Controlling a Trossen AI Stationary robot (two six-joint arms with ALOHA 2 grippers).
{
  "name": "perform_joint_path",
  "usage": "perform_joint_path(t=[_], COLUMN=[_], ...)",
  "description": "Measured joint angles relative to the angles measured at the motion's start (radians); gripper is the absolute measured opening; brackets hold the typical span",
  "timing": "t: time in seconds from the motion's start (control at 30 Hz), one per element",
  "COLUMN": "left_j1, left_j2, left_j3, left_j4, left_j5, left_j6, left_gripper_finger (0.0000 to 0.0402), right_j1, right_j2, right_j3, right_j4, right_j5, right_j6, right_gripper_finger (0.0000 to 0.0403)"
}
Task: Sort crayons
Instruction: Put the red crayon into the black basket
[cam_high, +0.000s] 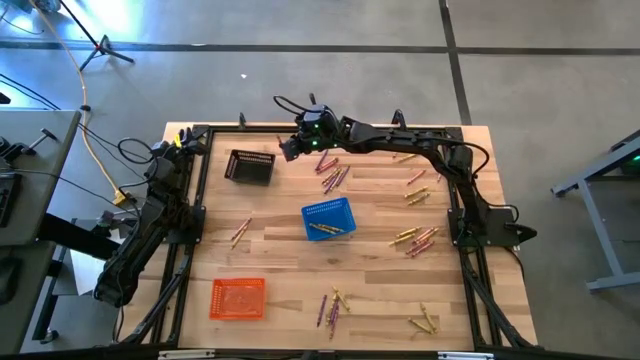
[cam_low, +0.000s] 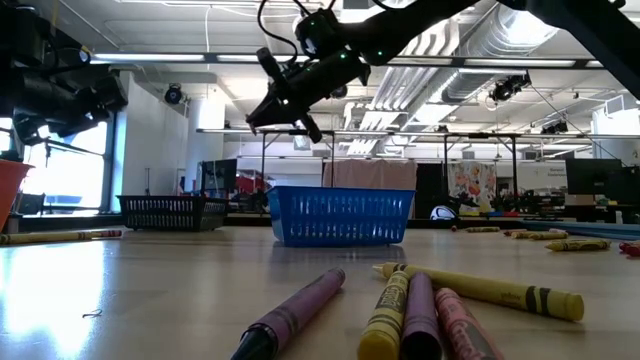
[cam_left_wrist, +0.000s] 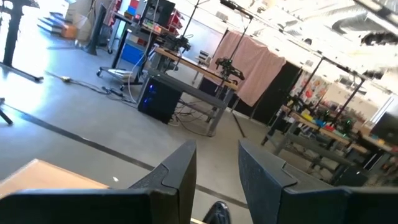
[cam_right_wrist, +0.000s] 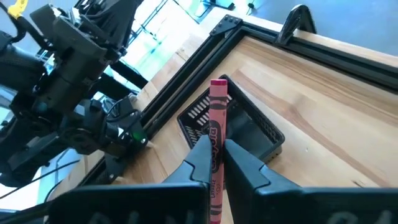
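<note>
My right gripper (cam_right_wrist: 215, 149) hangs high over the table's far left part, shut on a red-pink crayon (cam_right_wrist: 218, 106) to the right of the black mesh basket (cam_right_wrist: 239, 124) (cam_high: 250, 167). Other crayons lie flat on the table in loose groups (cam_high: 333, 178) (cam_high: 415, 240) (cam_high: 330, 305). A yellow one lies in the blue basket (cam_high: 328, 218). My left gripper (cam_left_wrist: 216, 149) is drawn back at the table's far left corner. It stands open, level, with nothing between its fingers. My right gripper pinches the red-pink crayon about its middle (cam_right_wrist: 216, 140) between the two fingers. The crayon lies across the fingers, its free end (cam_right_wrist: 219, 84) sticking out past them. The fingers slant down from the table's right side. The crayon is lifted clear, to the right of the black basket.
An orange basket (cam_high: 238, 298) sits near the front left. The blue basket (cam_low: 340, 215) stands mid-table. Dark frame rails (cam_high: 195, 190) run along the table's left, far and right edges. A few crayons (cam_low: 420, 310) lie close to the front edge.
</note>
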Motion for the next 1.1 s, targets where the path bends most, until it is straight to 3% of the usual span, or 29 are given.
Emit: perform_joint_path(t=[0.2, 0.37, 0.5, 0.67, 0.83, 1.0, 1.1], left_j1=[0.000, 0.000, 0.000, 0.000, 0.000, 0.000, -0.001], left_j2=[0.000, 0.000, 0.000, 0.000, 0.000, 0.000, 0.000], left_j3=[0.000, 0.000, 0.000, 0.000, 0.000, 0.000, 0.000], left_j4=[0.013, 0.010, 0.014, 0.057, 0.062, 0.061, 0.118], left_j5=[0.011, 0.140, 0.172, 0.322, 0.371, 0.325, 0.445], left_j6=[-0.173, -0.364, -0.406, -0.507, -0.686, -0.745, -0.741], left_gripper_finger=[0.0104, 0.0104, 0.0104, 0.0104, 0.0104, 0.0104, 0.0104], right_j1=[0.000, 0.000, 0.000, 0.000, 0.000, 0.000, 0.000], right_j2=[0.000, 0.000, 0.000, 0.000, 0.000, 0.000, 0.000], right_j3=[0.000, 0.000, 0.000, -0.001, -0.001, -0.001, -0.001], right_j4=[0.000, 0.000, 0.000, 0.000, -0.001, -0.019, -0.029], right_j5=[0.001, 0.001, 0.001, 0.002, 0.002, 0.002, -0.001], right_j6=[0.000, 0.000, 0.000, -0.006, -0.008, -0.037, -0.035], right_gripper_finger=[0.0012, 0.0012, 0.0012, 0.0012, 0.0012, 0.0012, 0.0012])
